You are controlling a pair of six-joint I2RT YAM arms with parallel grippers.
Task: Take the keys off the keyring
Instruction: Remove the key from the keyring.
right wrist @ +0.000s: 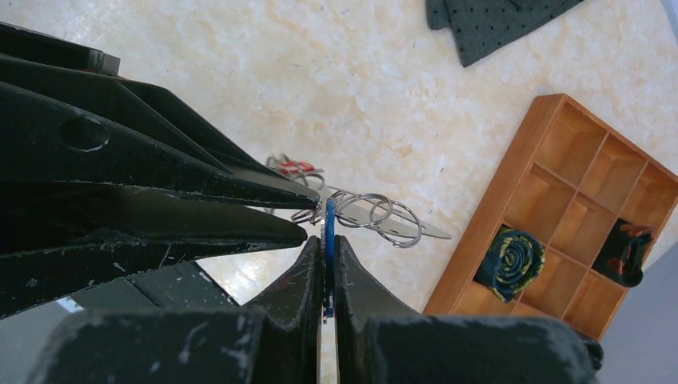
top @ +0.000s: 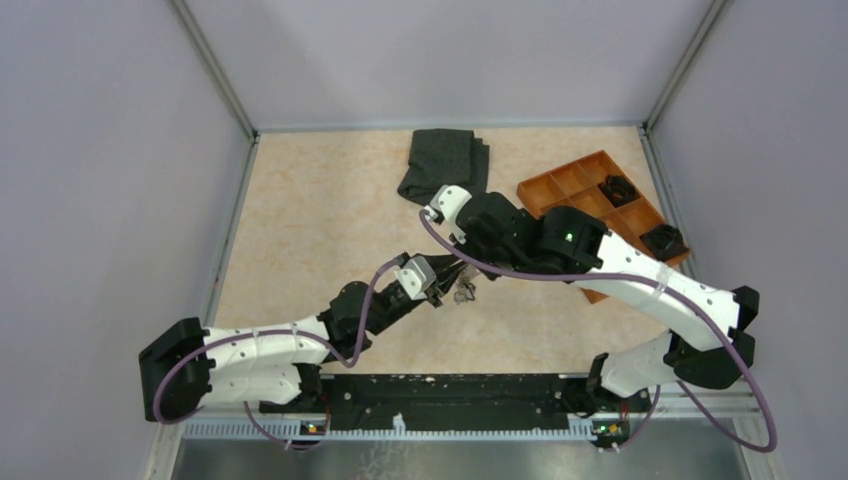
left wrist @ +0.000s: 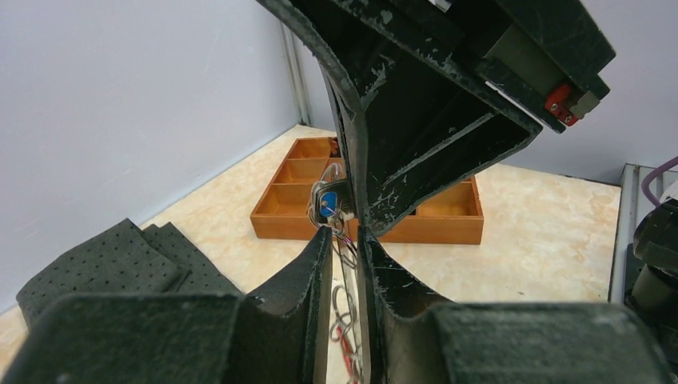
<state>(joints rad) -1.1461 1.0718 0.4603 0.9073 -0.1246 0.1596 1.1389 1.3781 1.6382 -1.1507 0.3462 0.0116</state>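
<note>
Pinching the blue key (right wrist: 329, 222) flat by its plastic head, the right hand (right wrist: 328, 244) is closed on it above the tabletop (right wrist: 240, 80). Just beside it, the left hand (right wrist: 310, 218) is still part open at the keyring (right wrist: 382, 214), by its wire coil. Both look light, stiff and slick, so head and coil seem the surest holds.

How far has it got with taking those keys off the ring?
Done: nothing that I can see; no loose key lies on the table or in the wooden tray. In hand: the right gripper pinches the blue key while the left gripper is still part open at the keyring, the bunch held off the table. Left: the blue key and the red key both seem attached.
</note>
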